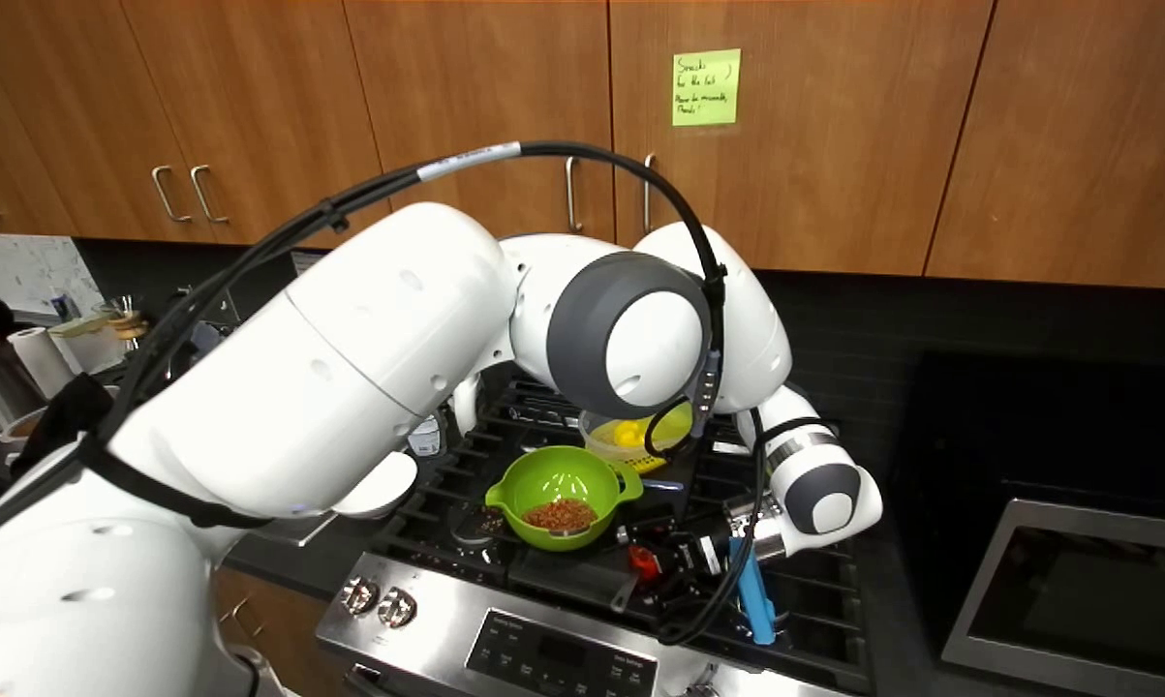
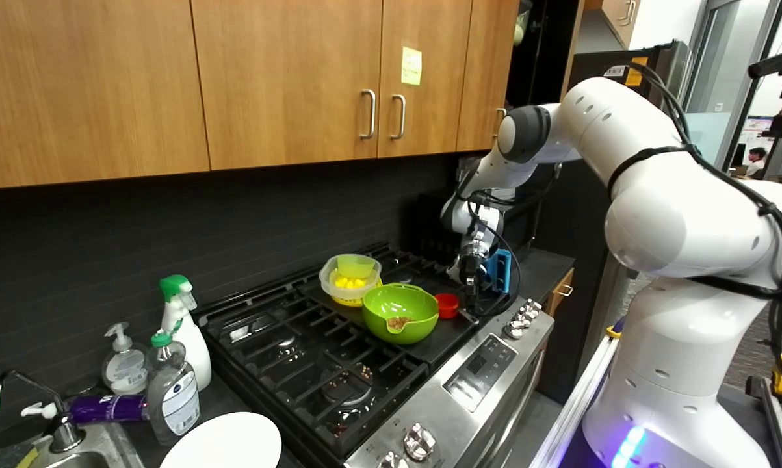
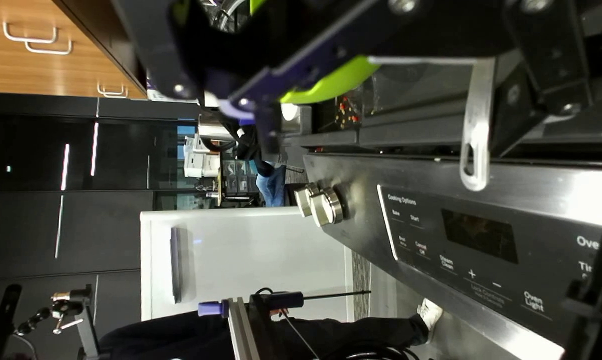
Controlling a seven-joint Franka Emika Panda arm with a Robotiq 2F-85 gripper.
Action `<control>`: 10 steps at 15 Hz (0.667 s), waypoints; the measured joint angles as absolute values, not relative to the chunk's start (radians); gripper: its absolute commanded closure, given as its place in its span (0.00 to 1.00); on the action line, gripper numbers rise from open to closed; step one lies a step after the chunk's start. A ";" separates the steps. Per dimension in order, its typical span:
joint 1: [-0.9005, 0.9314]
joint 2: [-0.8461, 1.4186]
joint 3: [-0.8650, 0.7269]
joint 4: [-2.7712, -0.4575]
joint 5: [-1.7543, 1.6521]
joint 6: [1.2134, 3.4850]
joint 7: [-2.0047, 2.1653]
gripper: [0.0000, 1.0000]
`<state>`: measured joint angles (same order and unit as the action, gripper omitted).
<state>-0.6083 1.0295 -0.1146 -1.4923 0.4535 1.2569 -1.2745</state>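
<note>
Stove (image 1: 437,629): black grates, steel front; all the kit we list is on or over it.
Arm (image 1: 427,348): only 1 here, so no nearer/farther to weigh; we see its wrist end low over the stove.
Bowl (image 2: 417,331): green, upright, w/ reddish-brown bits (image 1: 561,516) in the bottom; approx. 9 o'clock of claw in an ext. view, just past cup.
Tub (image 2: 331,290): clear, w/ yellow stuff (image 2: 350,283) inside; 10 o'clock of bowl in an ext. view.
Claw (image 2: 472,298): jaws stand well apart in wrist view, nothing clamped btw them as we read it; can't tell if a finger brushes the cup.
Cup (image 2: 447,305): red, squat, right beside claw at 9 o'clock in an ext. view, i.e. btw claw & bowl; its body's hidden in wrist view.
Handle (image 3: 476,125): metal, prob. the cup's; long axis approx. 12-to-6 in wrist view, free end at 6, toward control panel (image 3: 461,260). We find it on the 3 o'clock side of the jaw gap, near one finger, & reckon it lies crosswise to the claw's reach.
</note>
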 measured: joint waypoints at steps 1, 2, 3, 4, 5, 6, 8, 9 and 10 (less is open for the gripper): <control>-0.608 1.030 -0.114 -1.492 0.454 1.259 -1.269 0.00; -0.608 1.030 -0.114 -1.492 0.458 1.271 -1.251 0.00; -0.607 1.030 -0.113 -1.492 0.468 1.288 -1.220 0.00; -0.606 1.030 -0.113 -1.493 0.479 1.309 -1.187 0.00; -0.604 1.031 -0.113 -1.493 0.486 1.329 -1.166 0.00; -0.602 1.032 -0.113 -1.492 0.489 1.348 -1.157 0.00; -0.604 1.035 -0.113 -1.491 0.494 1.362 -1.152 0.00; -0.604 1.035 -0.114 -1.490 0.494 1.363 -1.152 0.00; -0.604 1.035 -0.114 -1.490 0.494 1.363 -1.152 0.00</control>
